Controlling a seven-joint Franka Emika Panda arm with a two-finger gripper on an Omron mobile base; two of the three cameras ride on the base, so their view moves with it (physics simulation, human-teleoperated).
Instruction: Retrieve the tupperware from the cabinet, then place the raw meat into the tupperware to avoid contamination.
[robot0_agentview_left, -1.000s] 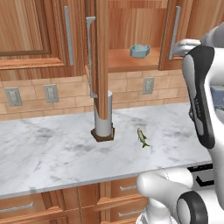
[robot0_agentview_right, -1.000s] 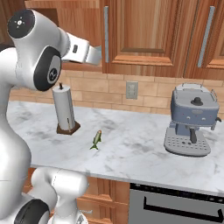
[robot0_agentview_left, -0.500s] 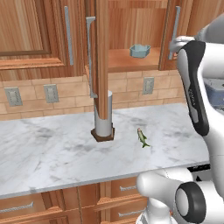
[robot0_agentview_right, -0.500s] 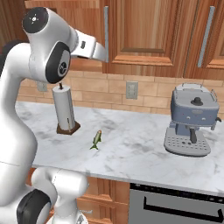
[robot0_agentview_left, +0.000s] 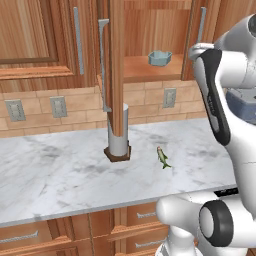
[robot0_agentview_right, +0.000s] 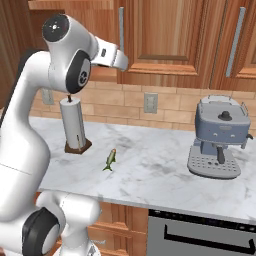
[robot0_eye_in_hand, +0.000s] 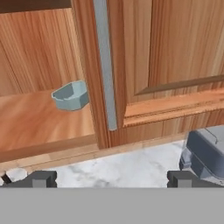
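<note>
Facing the open cabinet, my tool is spread wide and holds nothing, its two fingertips low in the hand view. The tupperware sits on the cabinet shelf, well apart from my tool, partly tucked behind the edge of the shut door with its silver bar handle. The raw meat lies on the marble table, near the paper towel roll. Risk, in my judgement: reaching straight in could strike the door edge or handle, or nudge the tub deeper along the shelf.
</note>
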